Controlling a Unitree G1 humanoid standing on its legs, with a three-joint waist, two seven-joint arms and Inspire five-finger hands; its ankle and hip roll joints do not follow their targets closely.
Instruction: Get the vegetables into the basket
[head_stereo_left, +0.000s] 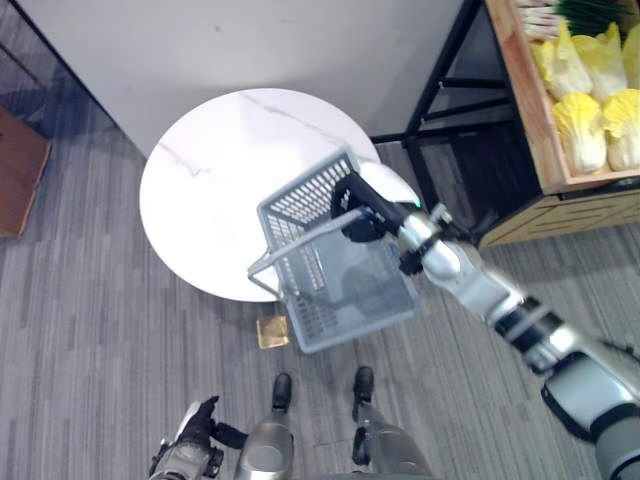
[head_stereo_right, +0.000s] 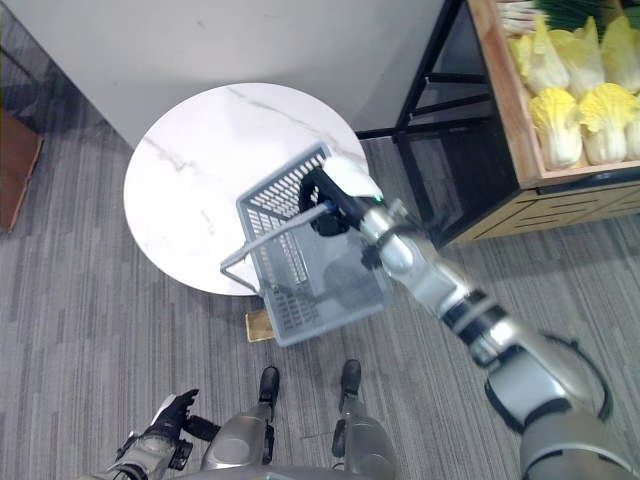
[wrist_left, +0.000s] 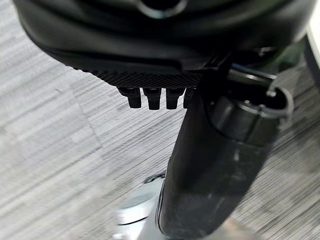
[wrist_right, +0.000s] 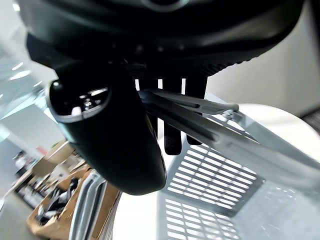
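At the centre of the frame, the robot's right hand (head_stereo_left: 362, 212) curls its fingers round the handle of an empty grey basket (head_stereo_left: 345, 290), carrying it tilted over the lower right edge of a round white surface (head_stereo_left: 215, 175). The cabbages (head_stereo_left: 590, 105) wait in a wooden crate (head_stereo_left: 535, 110) at the upper right, well apart from the basket, so the carrying step looks under way and none are collected. Next the basket likely needs setting down level, freeing a hand; the left hand (head_stereo_left: 195, 425) hangs relaxed and empty at the lower left.
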